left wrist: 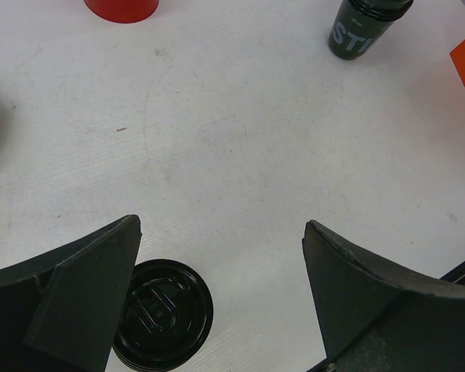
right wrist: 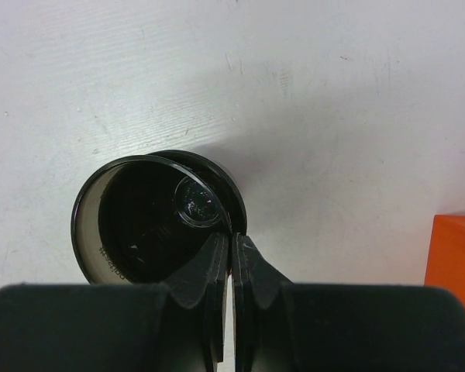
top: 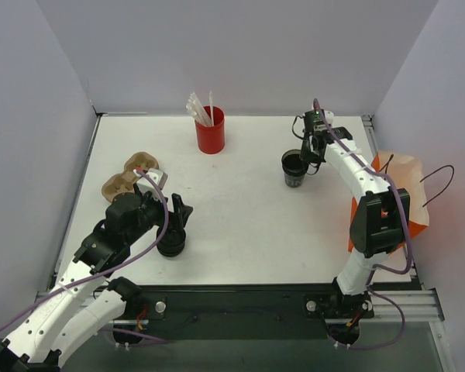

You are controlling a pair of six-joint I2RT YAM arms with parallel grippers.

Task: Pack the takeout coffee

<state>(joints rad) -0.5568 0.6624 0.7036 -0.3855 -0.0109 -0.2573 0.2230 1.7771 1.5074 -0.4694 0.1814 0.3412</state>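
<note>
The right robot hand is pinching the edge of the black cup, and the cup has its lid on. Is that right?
Not quite. The black cup has no lid on. The right wrist view looks straight down into its open top. The rest is right: the right gripper is pinching the cup's edge, with its fingers shut on the rim.

bright even overhead light | soft shadows | wrist-cam jaws blurred
</note>
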